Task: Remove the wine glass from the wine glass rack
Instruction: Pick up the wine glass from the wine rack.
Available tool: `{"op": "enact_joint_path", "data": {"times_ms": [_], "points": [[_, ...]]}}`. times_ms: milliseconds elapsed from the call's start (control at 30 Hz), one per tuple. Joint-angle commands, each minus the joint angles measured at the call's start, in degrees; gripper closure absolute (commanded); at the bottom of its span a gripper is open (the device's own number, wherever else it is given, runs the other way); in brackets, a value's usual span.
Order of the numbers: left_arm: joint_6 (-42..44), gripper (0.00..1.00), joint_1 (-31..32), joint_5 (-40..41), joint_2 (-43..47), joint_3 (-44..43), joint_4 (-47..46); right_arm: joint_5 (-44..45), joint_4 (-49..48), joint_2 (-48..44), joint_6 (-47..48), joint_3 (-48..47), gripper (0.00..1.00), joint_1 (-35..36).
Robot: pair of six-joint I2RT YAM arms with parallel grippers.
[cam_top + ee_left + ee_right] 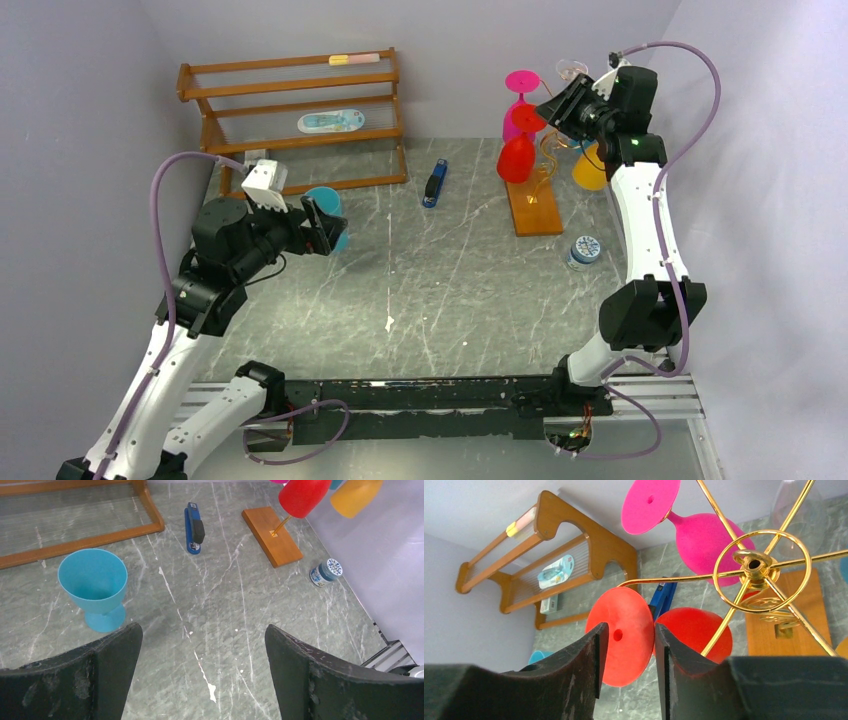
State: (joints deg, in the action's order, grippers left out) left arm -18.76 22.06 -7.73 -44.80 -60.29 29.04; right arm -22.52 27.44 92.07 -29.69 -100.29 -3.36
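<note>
Right wrist view told me most. The wine glass rack [754, 567] stood at the far right of the table [450, 290], and the red wine glass [691, 630] hung bowl-down from one of its scroll arms. The right gripper [629, 630] had its jaws drawn narrow about the glass's flat foot; whether they already pinched its rim I could not tell. To do this well, I judged, I should seat the grip squarely, then slide the foot out along the wire to its open end rather than pull down, staying clear of the pink glass [709, 540] beside it. The left gripper [202, 630] stood wide and empty near the blue cup [92, 582].

The table was grey, veined like smooth stone. The slatted shelf [606, 555] was brown wood with rounded ends. The rack was thin polished gold wire, its spokes meeting at a ring hub over a flat orange-brown board. The coloured glasses looked matt and opaque, with round bowls and disc feet. The stapler [194, 527] was blue and black.
</note>
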Motion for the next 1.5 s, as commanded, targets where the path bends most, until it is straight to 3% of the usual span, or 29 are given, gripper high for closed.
{"op": "enact_joint_path", "data": {"times_ms": [0, 500, 800, 1067, 1467], "points": [[0.2, 0.04, 0.1, -1.2, 0.5, 0.3, -2.3, -2.0, -2.5, -1.0, -3.5, 2.7, 0.59, -0.5], [0.3, 0.04, 0.1, -1.6, 1.1, 0.9, -0.9, 0.3, 1.1, 0.4, -1.5, 0.0, 0.61, -0.5], [0.3, 0.04, 0.1, -1.7, 0.7, 1.0, -0.8, -2.3, 5.4, 2.5, 2.4, -3.6, 0.65, -0.4], [0.1, 0.03, 0.1, -2.0, 0.4, 0.9, -0.6, -4.7, 6.0, 4.0, 2.5, -4.8, 0.64, -0.4], [1.5, 0.04, 0.1, -0.3, 0.0, 0.0, 0.6, -5.1, 4.2, 3.7, 1.3, -3.8, 0.75, -0.4]]}}
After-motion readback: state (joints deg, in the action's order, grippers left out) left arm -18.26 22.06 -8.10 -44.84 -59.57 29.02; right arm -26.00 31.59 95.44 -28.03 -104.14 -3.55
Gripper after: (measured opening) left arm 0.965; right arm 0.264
